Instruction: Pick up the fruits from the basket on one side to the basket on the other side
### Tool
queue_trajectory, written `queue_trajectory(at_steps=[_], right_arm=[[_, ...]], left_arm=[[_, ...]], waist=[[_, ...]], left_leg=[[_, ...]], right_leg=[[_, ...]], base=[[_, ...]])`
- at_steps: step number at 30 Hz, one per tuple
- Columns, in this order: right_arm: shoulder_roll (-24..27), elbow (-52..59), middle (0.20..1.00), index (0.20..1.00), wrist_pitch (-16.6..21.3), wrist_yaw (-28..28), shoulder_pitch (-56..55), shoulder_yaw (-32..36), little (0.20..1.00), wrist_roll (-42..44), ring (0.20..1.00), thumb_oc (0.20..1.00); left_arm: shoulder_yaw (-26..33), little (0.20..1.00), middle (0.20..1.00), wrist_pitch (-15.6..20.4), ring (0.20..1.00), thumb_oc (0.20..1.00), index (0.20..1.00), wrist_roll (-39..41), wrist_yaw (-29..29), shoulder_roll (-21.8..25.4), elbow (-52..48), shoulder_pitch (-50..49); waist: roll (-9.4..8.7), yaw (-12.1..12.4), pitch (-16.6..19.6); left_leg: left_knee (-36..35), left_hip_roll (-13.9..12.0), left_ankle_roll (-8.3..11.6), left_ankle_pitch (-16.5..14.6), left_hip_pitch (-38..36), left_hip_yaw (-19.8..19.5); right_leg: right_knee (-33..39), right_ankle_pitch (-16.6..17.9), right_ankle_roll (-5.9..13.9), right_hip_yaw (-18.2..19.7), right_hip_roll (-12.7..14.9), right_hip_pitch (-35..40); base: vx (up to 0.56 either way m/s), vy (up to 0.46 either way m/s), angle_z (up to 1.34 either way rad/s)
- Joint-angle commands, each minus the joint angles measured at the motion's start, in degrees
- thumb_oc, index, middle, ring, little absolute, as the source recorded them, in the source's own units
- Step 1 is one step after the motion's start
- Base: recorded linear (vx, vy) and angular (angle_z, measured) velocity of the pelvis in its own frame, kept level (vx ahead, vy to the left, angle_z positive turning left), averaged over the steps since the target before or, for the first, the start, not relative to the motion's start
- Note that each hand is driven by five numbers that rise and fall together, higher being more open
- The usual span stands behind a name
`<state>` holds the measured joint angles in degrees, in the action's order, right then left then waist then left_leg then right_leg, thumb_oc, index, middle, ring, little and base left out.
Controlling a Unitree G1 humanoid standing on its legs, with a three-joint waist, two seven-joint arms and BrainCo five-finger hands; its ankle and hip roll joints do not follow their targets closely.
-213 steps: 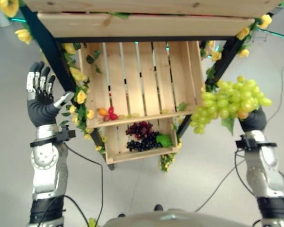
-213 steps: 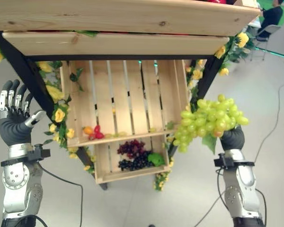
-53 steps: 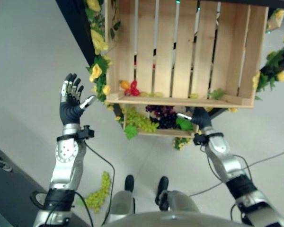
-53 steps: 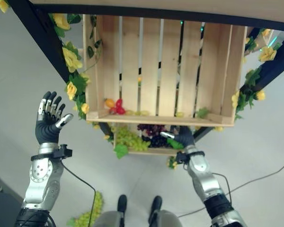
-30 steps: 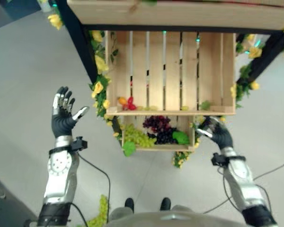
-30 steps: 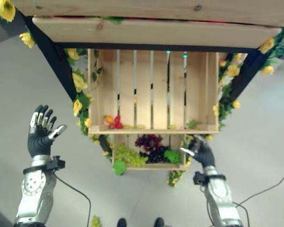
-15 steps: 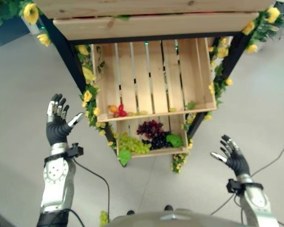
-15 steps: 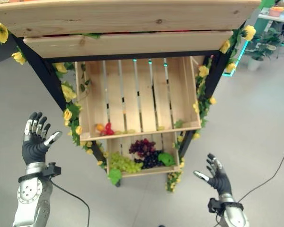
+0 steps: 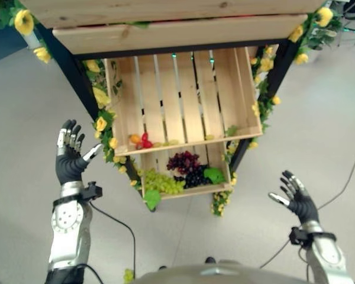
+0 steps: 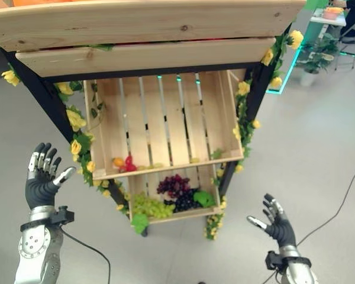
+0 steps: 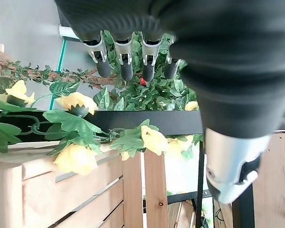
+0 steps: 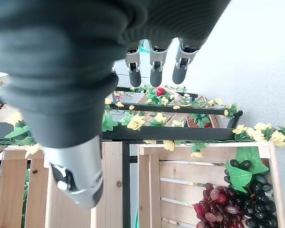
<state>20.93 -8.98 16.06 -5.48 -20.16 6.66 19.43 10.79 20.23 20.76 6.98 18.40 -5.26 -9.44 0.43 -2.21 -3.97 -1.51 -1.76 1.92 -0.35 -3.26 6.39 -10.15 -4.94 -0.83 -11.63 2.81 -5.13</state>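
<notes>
two robot hands hover with fingers spread and hold nothing: the left robot hand [image 9: 70, 161] left of the shelf, the right robot hand [image 9: 296, 198] nearer, at lower right. between them, the lower crate [image 9: 189, 190] holds green grapes [image 9: 161, 183] beside dark grapes [image 9: 186, 168]. above, the upper crate [image 9: 183, 100] keeps small red fruit [image 9: 144, 140] at its front left corner.

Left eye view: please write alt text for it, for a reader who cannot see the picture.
A wooden crate stand trimmed with yellow flowers holds green grapes and dark grapes in its lower crate. Small red and orange fruits lie in the crate above. The left hand and right hand are raised open on either side, holding nothing.
</notes>
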Motion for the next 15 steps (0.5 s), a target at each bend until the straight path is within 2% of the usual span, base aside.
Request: queue_trajectory(at_steps=[1, 8, 9, 10, 11, 12, 13, 15], right_arm=[[-0.1, 6.4, 1.000, 1.000, 4.6, 0.0, 3.2, 2.0, 1.000, 1.8, 1.000, 1.000], [0.3, 9.4, 1.000, 1.000, 4.8, -1.2, 6.2, 0.6, 1.000, 4.0, 1.000, 1.000], [1.0, 10.5, 1.000, 1.000, 5.0, -1.6, 7.3, -0.5, 1.000, 4.4, 1.000, 1.000], [1.0, 10.4, 1.000, 1.000, 5.0, -1.6, 7.4, -0.4, 1.000, 4.4, 1.000, 1.000], [1.8, 11.3, 1.000, 1.000, 5.0, -2.1, 7.9, -1.0, 1.000, 4.1, 1.000, 1.000], [1.8, 11.3, 1.000, 1.000, 5.0, -2.1, 7.9, -1.0, 1.000, 4.1, 1.000, 1.000], [2.5, 12.0, 1.000, 1.000, 5.0, -2.4, 8.6, -1.6, 1.000, 4.3, 1.000, 1.000], [2.8, 11.9, 1.000, 1.000, 5.0, -2.5, 9.0, -1.9, 1.000, 4.0, 1.000, 1.000]], left_arm=[[3.1, 1.000, 1.000, 2.0, 1.000, 1.000, 1.000, -1.7, -0.8, 1.3, -3.5, -1.2], [3.0, 1.000, 1.000, 2.0, 1.000, 1.000, 1.000, -1.0, -0.7, 1.4, -3.4, -0.7], [2.6, 1.000, 1.000, 2.2, 1.000, 1.000, 1.000, -0.5, -1.1, 1.5, -3.4, -0.4], [2.6, 1.000, 1.000, 2.2, 1.000, 1.000, 1.000, -0.5, -1.1, 1.5, -3.4, -0.3], [2.3, 1.000, 1.000, 2.1, 1.000, 1.000, 1.000, -0.1, -1.6, 1.5, -3.3, -0.4], [2.3, 1.000, 1.000, 2.0, 1.000, 1.000, 1.000, -0.1, -1.7, 1.5, -3.4, -0.4], [2.0, 1.000, 1.000, 2.0, 1.000, 1.000, 1.000, 0.3, -2.0, 1.2, -3.1, -0.5], [1.7, 1.000, 1.000, 2.0, 1.000, 1.000, 1.000, 0.4, -2.3, 1.1, -3.1, -0.5]], waist=[[-2.25, -0.7, 1.0], [-2.92, 1.6, -0.4], [-3.13, 3.0, -1.4], [-3.14, 2.8, -1.4], [-3.29, 4.0, -2.1], [-3.26, 3.8, -2.1], [-3.09, 5.1, -3.0], [-2.91, 5.4, -3.2]], left_leg=[[3.5, 0.8, -0.15, -4.0, 0.8, -0.6], [4.8, 0.7, 0.73, -2.9, 4.2, -3.8], [6.9, 0.5, 1.44, -3.0, 6.1, -5.1], [7.0, 0.6, 1.39, -2.7, 6.5, -5.3], [8.4, 0.7, 2.07, -2.1, 8.2, -6.7], [8.6, 0.7, 2.11, -2.1, 8.4, -6.9], [10.6, 0.6, 3.07, -2.1, 9.9, -8.2], [11.1, 1.0, 3.27, -1.4, 10.9, -9.2]], right_leg=[[3.8, -0.1, 5.75, -0.3, 2.4, 5.0], [3.8, -0.2, 4.99, -3.6, 2.5, 4.3], [4.1, -0.5, 4.68, -5.4, 2.5, 4.5], [4.2, -0.1, 4.66, -5.6, 2.5, 4.4], [4.9, 0.0, 4.41, -7.3, 2.5, 4.5], [5.0, 0.0, 4.38, -7.6, 2.5, 4.5], [5.6, -0.5, 4.06, -9.5, 2.3, 5.5], [6.2, -0.4, 3.94, -10.5, 2.2, 5.7]], base=[[-0.03, -0.028, 0.03], [-0.07, -0.068, 0.22], [-0.07, -0.076, 0.41], [-0.11, -0.138, 0.66], [-0.06, -0.063, 0.59], [-0.08, -0.130, 0.86], [-0.04, -0.062, 0.72], [-0.04, -0.052, 0.78]])
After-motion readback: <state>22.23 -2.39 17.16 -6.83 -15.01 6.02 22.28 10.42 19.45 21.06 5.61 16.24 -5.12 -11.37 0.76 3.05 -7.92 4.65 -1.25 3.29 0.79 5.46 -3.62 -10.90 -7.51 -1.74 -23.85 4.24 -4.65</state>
